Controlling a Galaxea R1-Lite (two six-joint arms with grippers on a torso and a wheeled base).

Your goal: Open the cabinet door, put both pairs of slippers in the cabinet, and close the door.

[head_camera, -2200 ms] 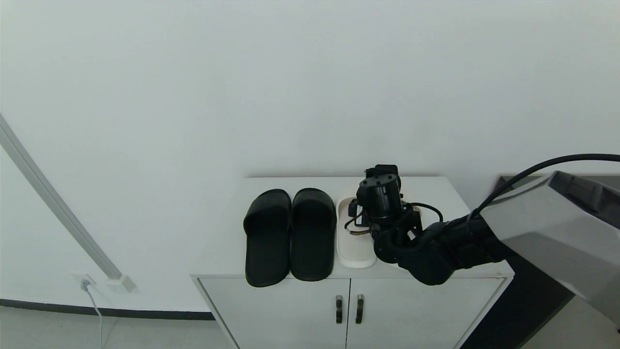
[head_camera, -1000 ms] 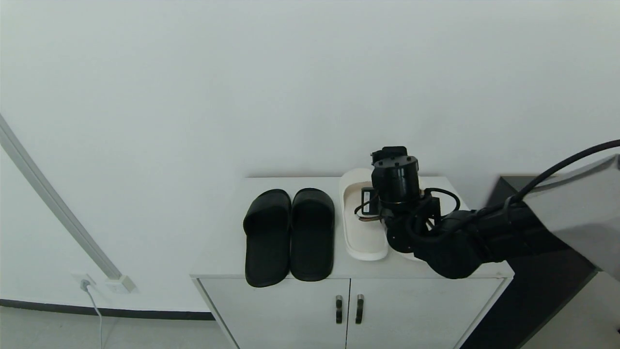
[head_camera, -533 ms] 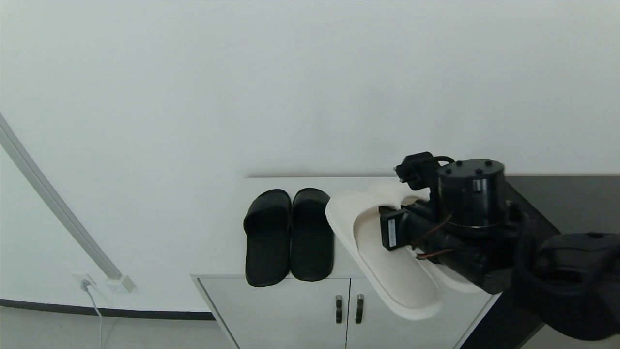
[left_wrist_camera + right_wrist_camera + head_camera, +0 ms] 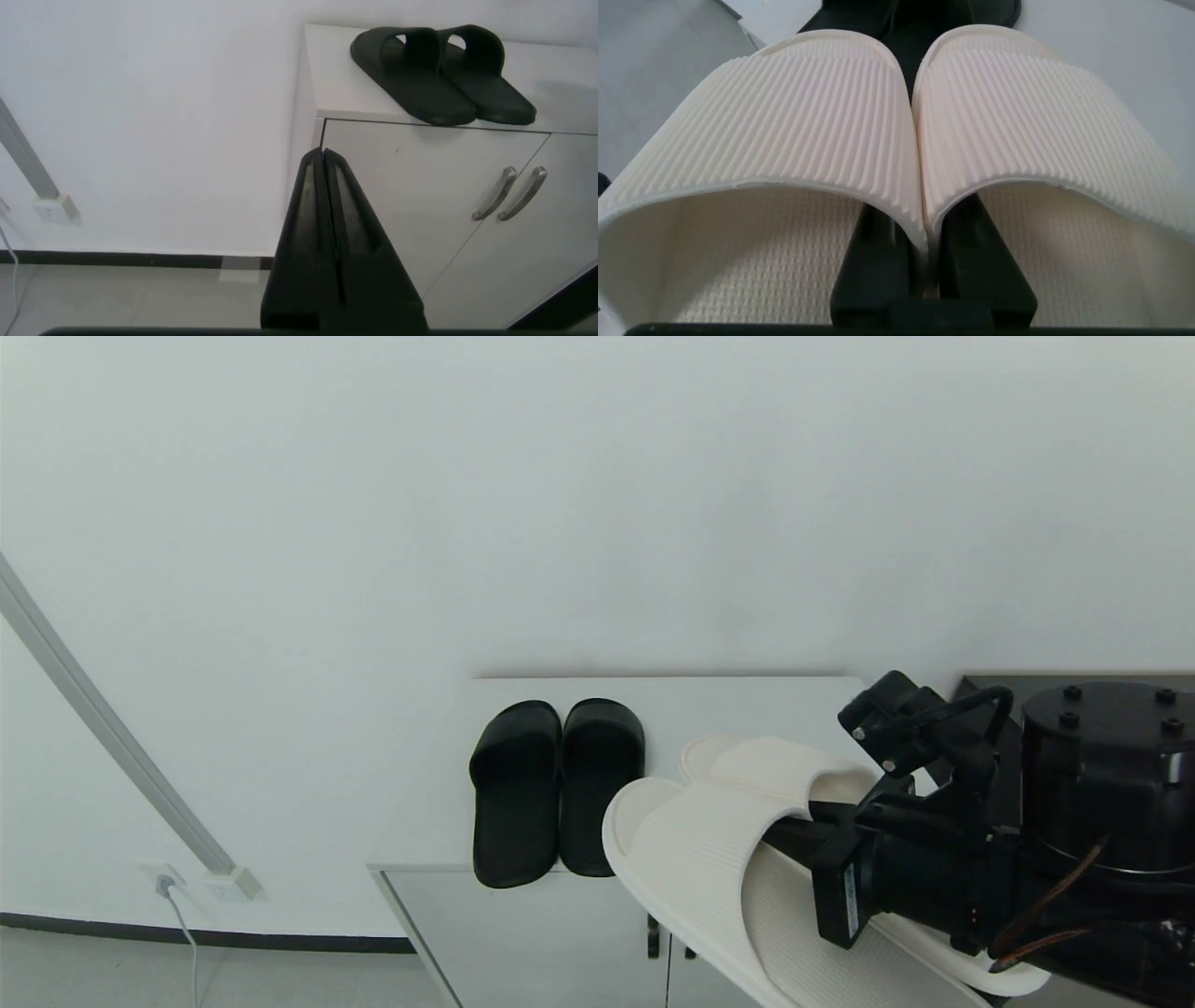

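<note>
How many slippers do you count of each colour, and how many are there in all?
Black slippers: 2
White slippers: 2
Total: 4

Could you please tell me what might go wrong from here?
1. The cabinet doors are shut while the right end effector carries the white slippers; the left end effector, shut beside the cabinet, would probably have to work the handles.
2. The pair looks pinched only at its inner strap edges and juts out tilted; one slipper might slip free.
3. Its toes look close to the black slippers and could nudge them.
</note>
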